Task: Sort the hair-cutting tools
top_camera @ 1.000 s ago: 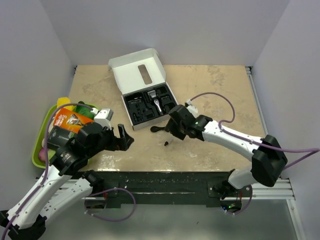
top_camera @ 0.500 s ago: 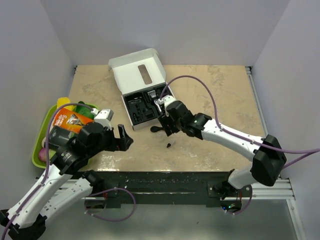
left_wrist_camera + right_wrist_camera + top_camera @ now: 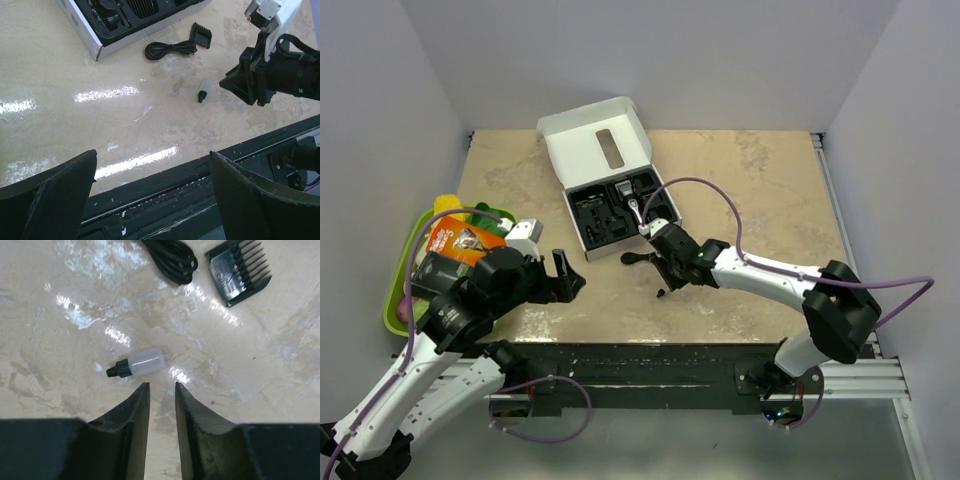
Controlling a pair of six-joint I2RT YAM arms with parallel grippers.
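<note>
A small clear bottle with a black cap lies on the table just ahead of my right gripper, whose jaws stand narrowly apart and empty. It also shows in the top view and the left wrist view. A black comb attachment and a coiled thin black cord lie beyond it, in front of the box. My right gripper hangs low over the bottle. My left gripper is wide open and empty near the front edge, left of these things.
The open white box with black insert stands behind the cord, its lid tilted back. A green tray with colourful packets sits at the far left. The black front rail runs under my left gripper.
My right gripper has swung from the box's front edge toward the near side and come down over the small bottle. The left arm has not moved.
</note>
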